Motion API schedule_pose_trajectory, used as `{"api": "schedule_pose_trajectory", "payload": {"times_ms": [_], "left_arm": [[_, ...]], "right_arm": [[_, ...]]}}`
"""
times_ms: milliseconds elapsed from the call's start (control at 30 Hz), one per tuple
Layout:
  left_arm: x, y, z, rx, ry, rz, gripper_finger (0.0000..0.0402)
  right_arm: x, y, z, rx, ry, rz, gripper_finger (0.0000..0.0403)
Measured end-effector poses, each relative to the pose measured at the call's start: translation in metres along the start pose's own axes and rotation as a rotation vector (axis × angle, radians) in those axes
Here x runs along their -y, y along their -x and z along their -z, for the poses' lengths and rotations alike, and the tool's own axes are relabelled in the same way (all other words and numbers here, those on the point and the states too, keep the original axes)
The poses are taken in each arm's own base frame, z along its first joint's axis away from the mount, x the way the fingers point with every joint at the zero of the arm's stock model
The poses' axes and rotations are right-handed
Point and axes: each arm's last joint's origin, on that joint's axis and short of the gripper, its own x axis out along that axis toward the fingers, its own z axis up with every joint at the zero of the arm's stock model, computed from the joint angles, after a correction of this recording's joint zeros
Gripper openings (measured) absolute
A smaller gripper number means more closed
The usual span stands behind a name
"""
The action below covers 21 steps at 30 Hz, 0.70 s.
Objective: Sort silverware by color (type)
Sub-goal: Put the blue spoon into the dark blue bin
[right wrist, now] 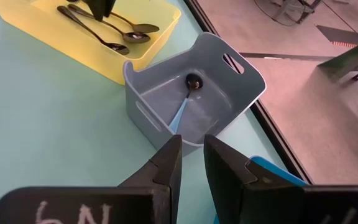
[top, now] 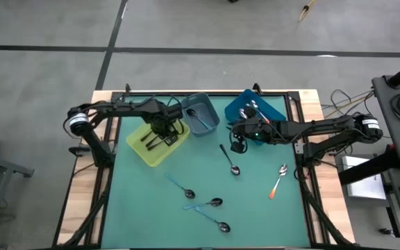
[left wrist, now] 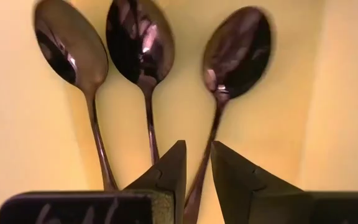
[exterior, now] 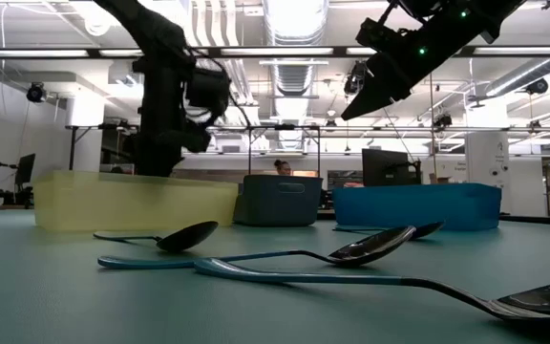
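Three black-handled spoons lie flat in the yellow bin. My left gripper hangs low over them, open by a narrow gap. The third spoon's handle runs under that gap; I cannot tell whether it touches. My right gripper is above the table's middle, narrowly open and empty. In front of it is the grey-blue bin, with one light blue spoon inside. On the table lie a black spoon, an orange-red spoon and three light blue spoons.
The blue bin stands at the far right, next to the grey-blue bin. The loose spoons lie on the green mat's near half. A raised frame edges the table.
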Motion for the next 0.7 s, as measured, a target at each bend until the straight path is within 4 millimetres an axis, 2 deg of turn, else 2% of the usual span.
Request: {"api": "schedule_pose_trajectory", "payload": {"times_ms": [167,400,700], "left_arm": [[0.023,0.024,0.016,0.122,-0.069,-0.062,0.0058],[0.057,0.053,0.047,0.238,-0.229,-0.001,0.0058],[0.101,0.070,0.079,0.373,-0.436,0.102,0.0058]], "right_arm": [[0.000,0.000,0.000,0.001,0.000,0.000,0.0059],[0.000,0.000,-0.001,0.005,-0.002,0.001,0.0059],[0.000,0.000,-0.001,0.006,-0.012,0.001,0.0059]]}}
